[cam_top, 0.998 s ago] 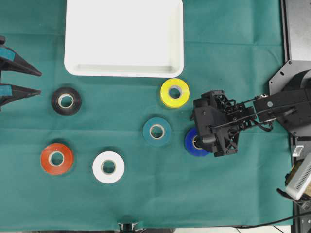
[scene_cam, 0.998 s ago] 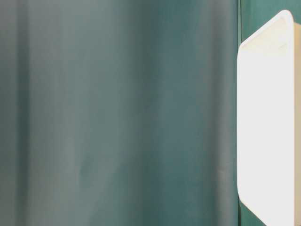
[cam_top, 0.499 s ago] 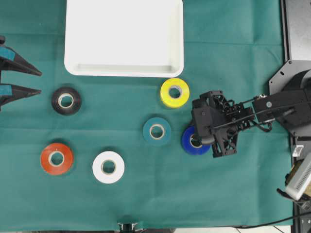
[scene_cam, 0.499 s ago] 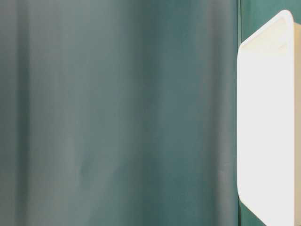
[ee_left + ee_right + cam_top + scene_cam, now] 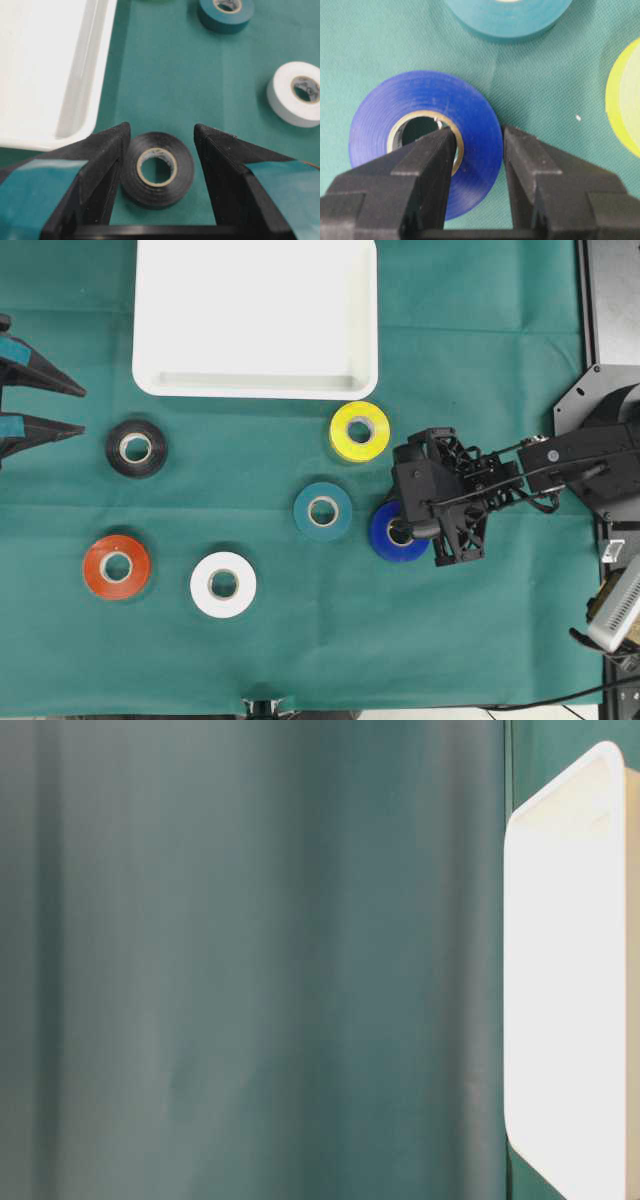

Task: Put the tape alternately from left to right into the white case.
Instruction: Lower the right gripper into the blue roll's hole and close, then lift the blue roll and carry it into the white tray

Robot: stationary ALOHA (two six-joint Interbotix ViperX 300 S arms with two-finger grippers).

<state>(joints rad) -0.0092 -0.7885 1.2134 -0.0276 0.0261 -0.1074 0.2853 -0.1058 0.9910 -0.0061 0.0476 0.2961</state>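
The white case [image 5: 255, 388] lies empty at the top middle, and its edge shows in the table-level view [image 5: 520, 815]. Six tape rolls lie on the green cloth: black [image 5: 118, 452], red [image 5: 98, 570], white [image 5: 205, 590], teal [image 5: 305, 515], yellow [image 5: 343, 444] and blue [image 5: 385, 540]. My right gripper [image 5: 477, 131] is shut on the blue roll [image 5: 420, 92], one finger inside its core and one outside its wall. My left gripper [image 5: 83, 410] stands open at the left edge. The black roll [image 5: 157, 192] lies ahead of its fingers, apart from them.
The right arm [image 5: 560, 465] reaches in from a grey base plate at the right edge. The teal roll [image 5: 507, 17] and the yellow roll [image 5: 625, 95] lie close to the gripped blue one. The white roll [image 5: 292, 107] sits beyond the left gripper.
My right gripper has shut on the blue roll's wall and drawn the roll slightly left. The left gripper and the other rolls have not moved.
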